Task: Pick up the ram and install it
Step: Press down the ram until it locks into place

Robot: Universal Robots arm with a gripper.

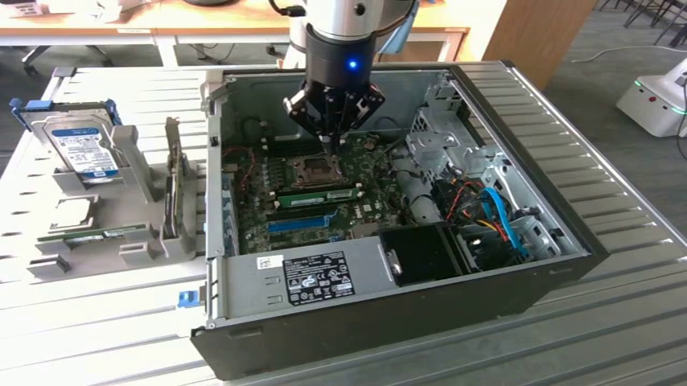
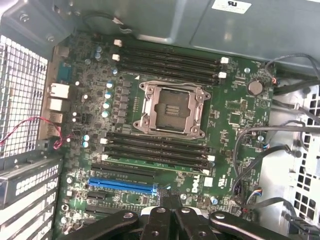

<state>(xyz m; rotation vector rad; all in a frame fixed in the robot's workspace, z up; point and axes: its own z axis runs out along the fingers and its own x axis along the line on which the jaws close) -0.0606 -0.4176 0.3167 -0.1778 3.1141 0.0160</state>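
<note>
The arm is held vertical above the open computer case [image 1: 558,265], wrist pointed straight down, with the gripper [image 1: 331,138] hung over the motherboard [image 1: 322,201], on the near side of the CPU socket [image 1: 318,167]. The gripper is seen pinched shut with nothing held between the fingertips. In the wrist view the dark finger links [image 2: 165,225] are seen closed together over the board near the blue slot [image 2: 122,186].

A ram [image 1: 314,195] is seen seated in a slot just near of the socket; in the wrist view it shows as a green strip [image 2: 150,162] in the nearest memory slot. Another green stick [image 1: 95,236] is seen lying in the grey holder [image 1: 140,253] on the worktop [image 1: 86,322], at the exterior view's left, below the hard drive [image 1: 86,151].

Case walls stand on all sides of the gripper; drive cages and cables [image 1: 488,213] crowd the exterior view's right. Open room is left above the board.
</note>
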